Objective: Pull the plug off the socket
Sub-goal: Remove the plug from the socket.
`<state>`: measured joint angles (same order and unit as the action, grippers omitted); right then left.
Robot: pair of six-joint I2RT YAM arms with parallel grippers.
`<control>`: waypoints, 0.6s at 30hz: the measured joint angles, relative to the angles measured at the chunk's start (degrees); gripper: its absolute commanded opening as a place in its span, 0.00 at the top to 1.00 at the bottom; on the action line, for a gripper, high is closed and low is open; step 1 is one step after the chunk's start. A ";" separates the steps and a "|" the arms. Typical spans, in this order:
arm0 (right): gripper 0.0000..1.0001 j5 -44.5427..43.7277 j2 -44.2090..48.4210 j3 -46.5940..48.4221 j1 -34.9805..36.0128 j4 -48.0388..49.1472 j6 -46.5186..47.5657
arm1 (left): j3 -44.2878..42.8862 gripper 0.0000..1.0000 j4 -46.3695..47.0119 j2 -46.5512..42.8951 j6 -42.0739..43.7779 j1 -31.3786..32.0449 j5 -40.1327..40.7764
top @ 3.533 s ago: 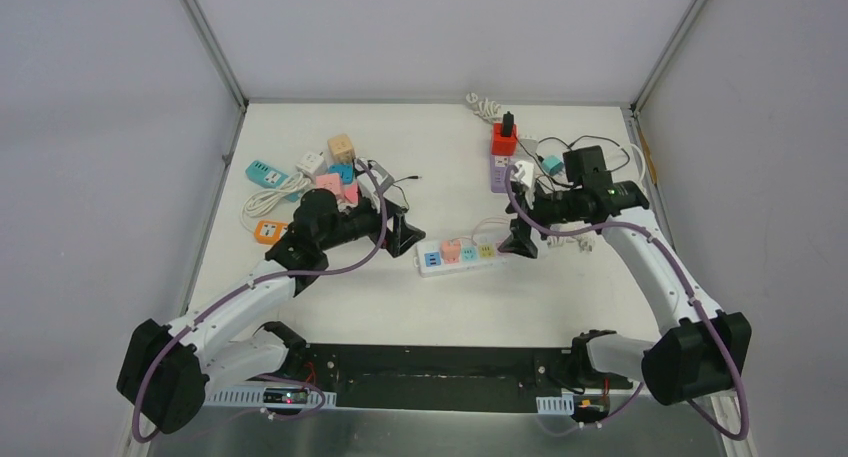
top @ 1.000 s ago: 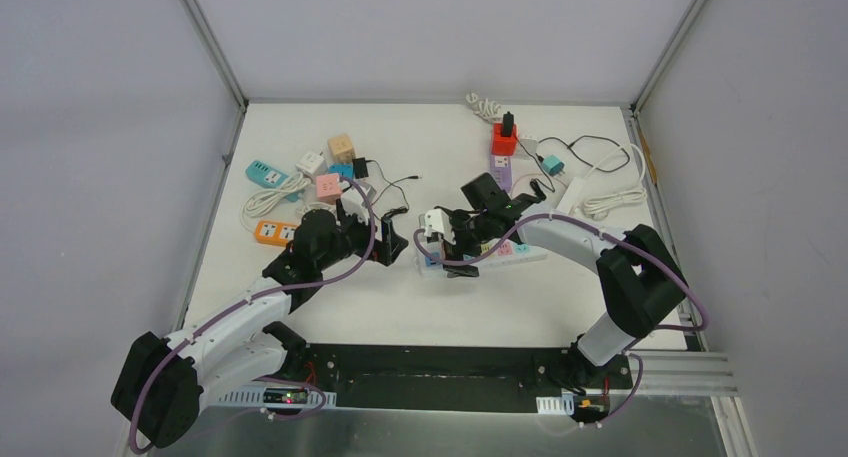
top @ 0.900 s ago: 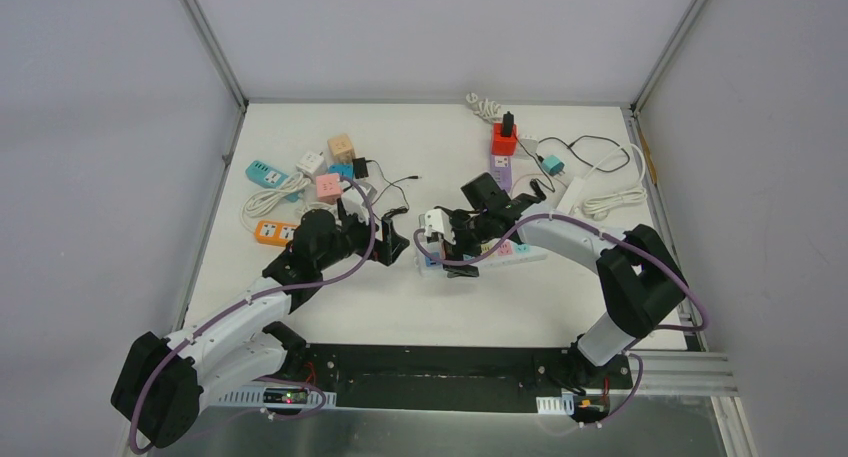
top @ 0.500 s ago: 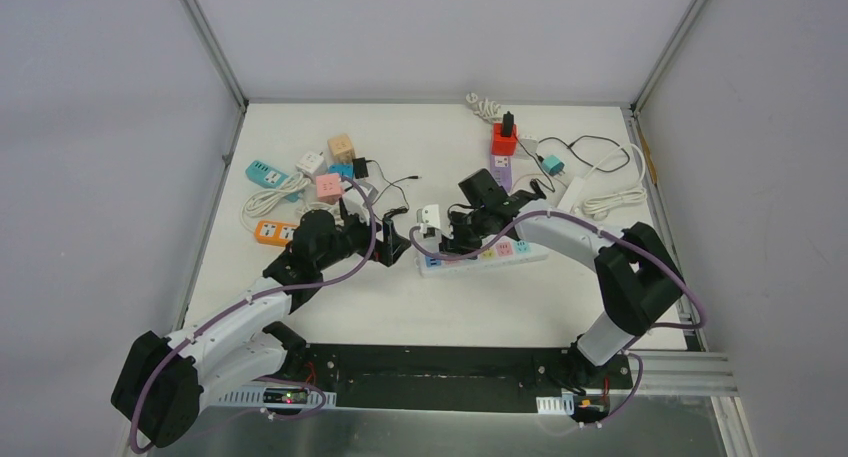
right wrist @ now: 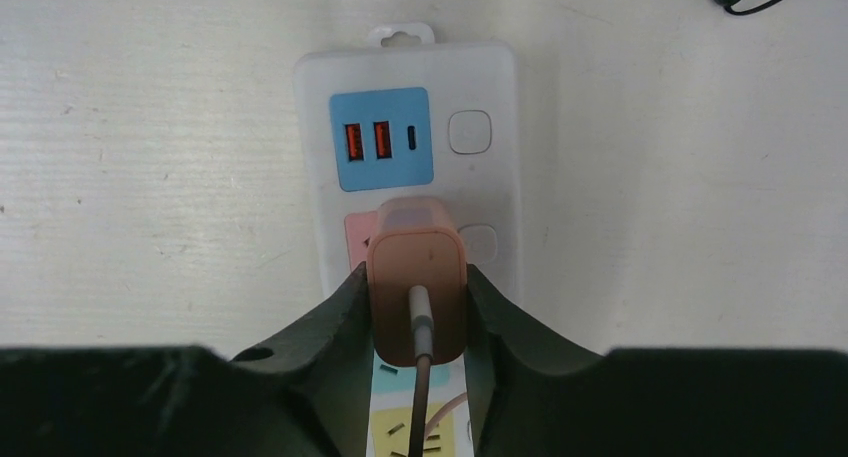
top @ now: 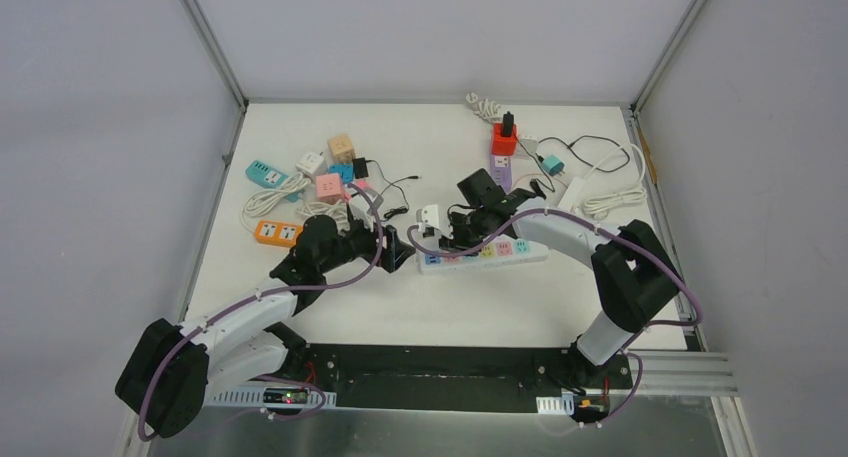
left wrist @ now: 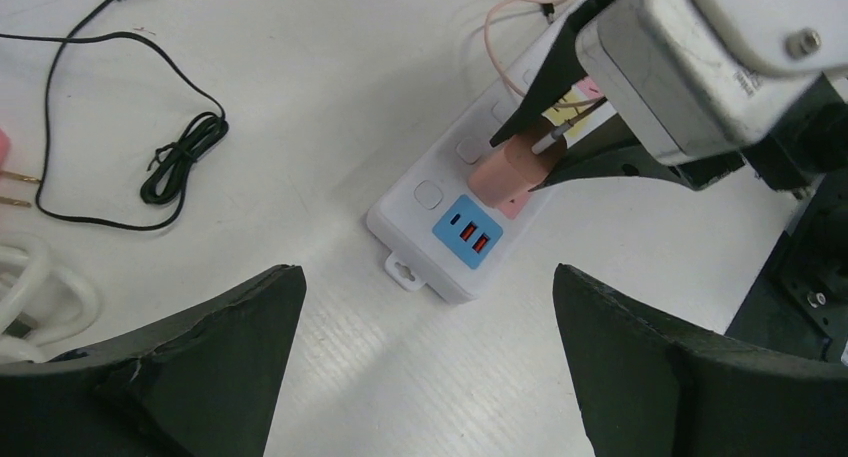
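A white power strip, the socket (top: 500, 256) (right wrist: 487, 87) (left wrist: 422, 221), lies mid-table with coloured outlet panels. A pink plug (right wrist: 416, 277) (left wrist: 503, 171) with a thin cable stands in its pink outlet, beside the blue USB panel. My right gripper (right wrist: 416, 289) (top: 455, 239) is shut on the plug, one black finger pressed against each side. Just off the strip's left end, my left gripper (left wrist: 425, 277) (top: 397, 250) stands open with only table between its fingers.
Several coloured adapters and small strips (top: 320, 177) with white cables crowd the back left. A coiled black cable (left wrist: 160, 162) lies near the left gripper. A red and purple strip (top: 503, 149) and loose white cables (top: 600, 192) sit at the back right.
My right gripper has closed its fingers onto the pink plug. The left gripper has come down closer to the table, staying open.
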<state>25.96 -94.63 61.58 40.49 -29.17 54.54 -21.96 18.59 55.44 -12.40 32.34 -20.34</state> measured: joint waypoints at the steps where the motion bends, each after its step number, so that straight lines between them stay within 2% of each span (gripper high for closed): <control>1: 1.00 0.09 -0.07 0.15 0.00 -0.39 0.15 | 1.18 0.01 2.38 0.37 0.26 0.00 -0.92; 8: 1.00 3.41 -0.07 0.44 -2.49 -3.69 3.63 | 10.32 0.01 21.88 3.65 5.09 0.00 -5.95; 14: 1.00 7.50 1.44 -0.35 -6.05 -8.76 9.84 | 9.60 0.01 34.34 13.51 12.46 2.43 -12.90; 18: 1.00 8.90 2.01 -1.09 -6.60 -11.19 12.35 | 7.02 0.03 39.34 22.53 18.21 5.75 -16.26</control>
<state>34.85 -92.62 60.49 33.89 -40.36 66.89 -14.94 57.93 77.97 5.80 38.09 -36.60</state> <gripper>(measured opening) 0.348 0.982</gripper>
